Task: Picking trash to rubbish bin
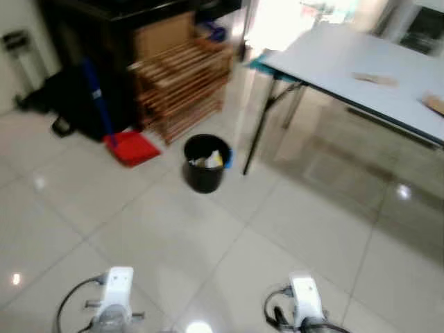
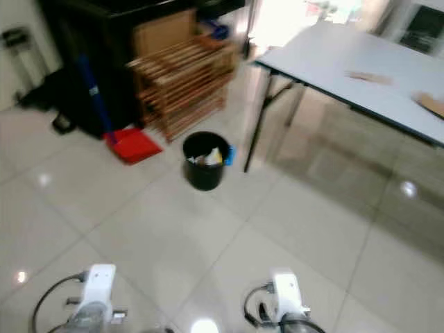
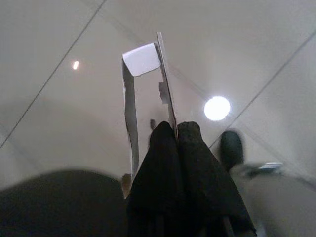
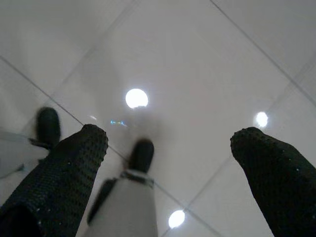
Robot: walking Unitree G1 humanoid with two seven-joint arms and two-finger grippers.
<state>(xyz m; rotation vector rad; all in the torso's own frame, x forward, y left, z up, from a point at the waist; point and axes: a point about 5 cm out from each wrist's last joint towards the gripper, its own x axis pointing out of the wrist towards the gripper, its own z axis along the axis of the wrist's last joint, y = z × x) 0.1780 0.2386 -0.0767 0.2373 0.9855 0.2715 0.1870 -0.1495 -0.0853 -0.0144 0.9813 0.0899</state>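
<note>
Trash here is a folded, open white piece of cardboard packaging (image 3: 143,98), pinched between the two black fingers of the left gripper (image 3: 177,132), which are pressed together on its lower edge; the piece stands out beyond the fingertips, above the pale tiled floor (image 1: 173,236). The right gripper (image 4: 168,143) holds nothing, and its fingers (image 4: 74,163) are spread wide apart over the same tiles. Both silver arms are low in the head views, the left arm (image 1: 114,295) and the right arm (image 1: 303,302) near the bottom edge.

Ahead stands a round black rubbish bin (image 1: 206,163), already with some yellow and white scraps inside. Wide bare floor lies between the robot and the bin. Just beside the bin, on the right, is the black leg of a white folding table (image 1: 347,69). To the left lie a red dustpan (image 1: 132,148) with a blue handle, and a wooden slatted rack (image 1: 182,83) behind the bin.
</note>
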